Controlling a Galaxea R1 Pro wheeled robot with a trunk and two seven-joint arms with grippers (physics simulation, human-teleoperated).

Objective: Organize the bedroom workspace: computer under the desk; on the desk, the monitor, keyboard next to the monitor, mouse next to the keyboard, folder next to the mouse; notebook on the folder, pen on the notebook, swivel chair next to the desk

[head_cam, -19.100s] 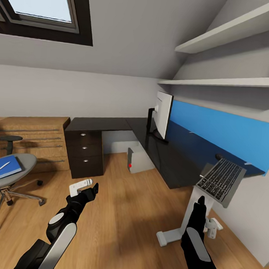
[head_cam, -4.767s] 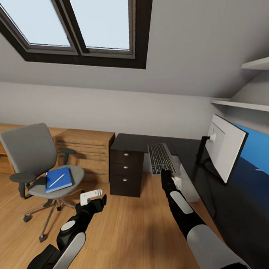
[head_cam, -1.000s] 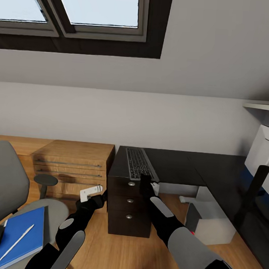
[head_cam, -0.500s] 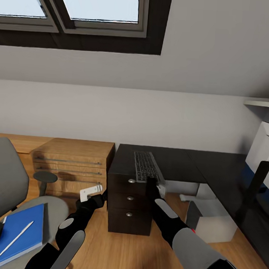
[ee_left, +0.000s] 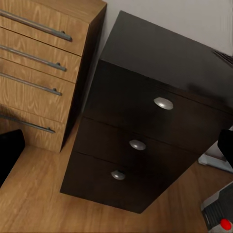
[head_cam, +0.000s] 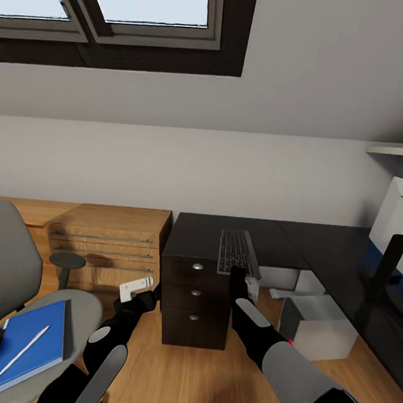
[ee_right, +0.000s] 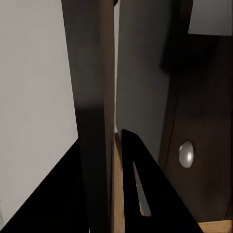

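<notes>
Now the keyboard [head_cam: 236, 252] lies further right along the desk [head_cam: 190, 240] than a second ago, nearer the monitor [head_cam: 395, 224]. The right gripper [head_cam: 237, 276] apparently clamps its near edge; the left gripper [head_cam: 136, 286] hangs empty, jaw gap unclear.

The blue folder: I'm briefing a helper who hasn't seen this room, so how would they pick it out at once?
Start at the grey upholstered swivel chair, which stands left of the low light-wood drawer unit. On its seat lies the flat bright blue rectangular folder. It is the one blue thing on the chair, and a slim white pen lies slantwise across it.
</notes>
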